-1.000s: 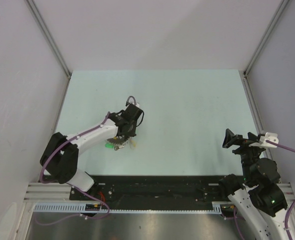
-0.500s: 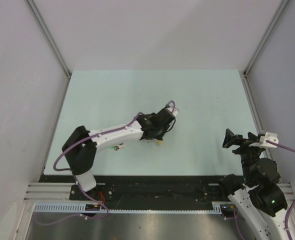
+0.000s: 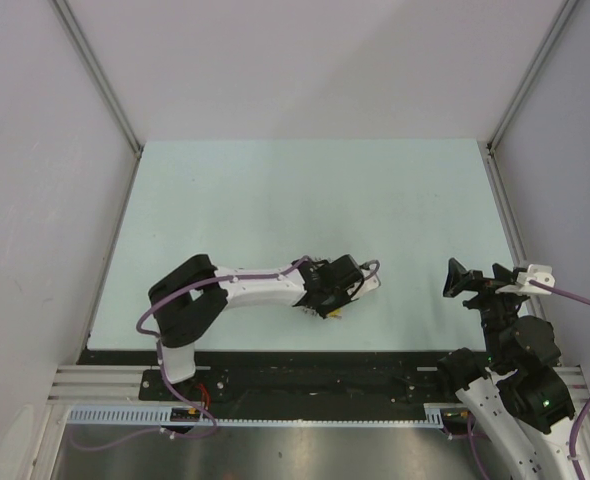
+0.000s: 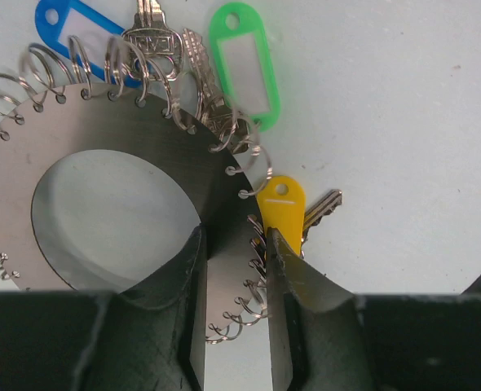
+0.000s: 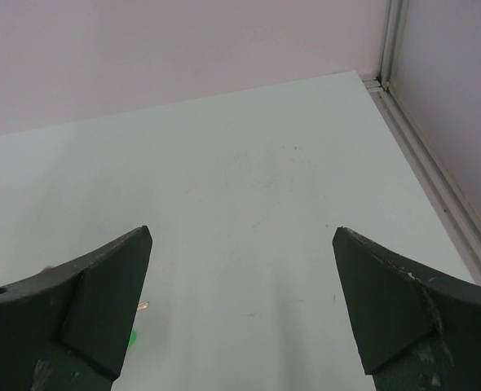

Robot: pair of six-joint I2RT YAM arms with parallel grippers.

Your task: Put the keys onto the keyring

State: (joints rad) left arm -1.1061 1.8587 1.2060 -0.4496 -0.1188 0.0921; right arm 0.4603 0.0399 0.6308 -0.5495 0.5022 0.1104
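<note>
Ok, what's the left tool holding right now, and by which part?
The left tool grips the flat metal keyring across its band, between centre hole and rim.

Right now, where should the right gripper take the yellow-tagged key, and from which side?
Probably by its metal blade, coming from the side away from the disc: the blade juts clear there, while the yellow tag lies against the coils and a finger of the left gripper.
</note>
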